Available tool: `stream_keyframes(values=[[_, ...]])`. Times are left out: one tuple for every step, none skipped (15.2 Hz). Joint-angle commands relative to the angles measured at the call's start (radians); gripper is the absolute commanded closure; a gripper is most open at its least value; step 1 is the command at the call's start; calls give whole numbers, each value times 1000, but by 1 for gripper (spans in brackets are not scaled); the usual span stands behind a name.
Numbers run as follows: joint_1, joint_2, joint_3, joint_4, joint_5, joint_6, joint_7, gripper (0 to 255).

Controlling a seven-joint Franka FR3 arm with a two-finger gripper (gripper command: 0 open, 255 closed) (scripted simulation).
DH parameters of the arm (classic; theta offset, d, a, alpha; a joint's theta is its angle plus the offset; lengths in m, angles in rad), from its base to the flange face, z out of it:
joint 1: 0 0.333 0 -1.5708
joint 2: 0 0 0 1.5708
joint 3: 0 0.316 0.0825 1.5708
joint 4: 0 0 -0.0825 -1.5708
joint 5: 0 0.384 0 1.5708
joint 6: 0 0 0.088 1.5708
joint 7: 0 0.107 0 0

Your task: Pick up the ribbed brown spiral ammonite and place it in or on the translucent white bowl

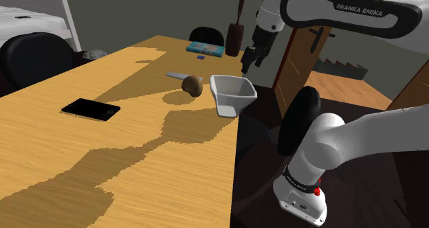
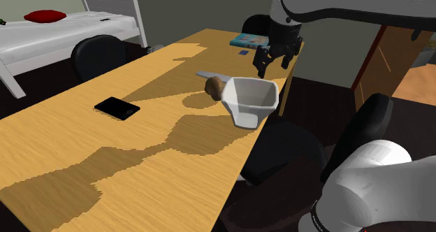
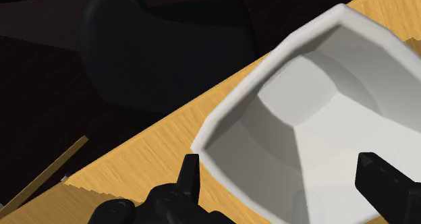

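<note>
Entry: gripper (image 1: 249, 60) over bowl, ammonite not yet lifted.

Nearest, a black flat device (image 1: 91, 110) lies on the wooden table (image 1: 103, 165), apart from the work. Next, at the table's edge, is the white bowl (image 1: 234, 93), empty, with its mouth up to receive. Just beside it, on the shoulder view's left, the brown ammonite (image 1: 192, 86) rests on the table, ungripped. The gripper hangs above the bowl, fingers (image 3: 191, 172) parted and holding nothing; judged to be before the pick. Farthest is a blue book (image 1: 205, 49).

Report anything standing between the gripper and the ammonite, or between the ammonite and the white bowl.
Nothing visible does. The gripper, jaws open and empty, hovers over the white bowl; the brown ammonite lies right beside that bowl on the table, open from above.
</note>
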Motion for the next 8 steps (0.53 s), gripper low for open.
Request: stream_keyframes(values=[[0,0,0,0,0,0,0,0],[2,37,-5,9,7,25,-1,0],[5,75,-11,20,14,49,-2,0],[7,113,-16,32,22,72,-4,0],[10,151,-21,45,30,94,-6,0],[13,190,-26,60,39,115,-9,0],[16,229,-31,75,48,135,-12,0],[20,268,-37,92,57,154,-16,0]])
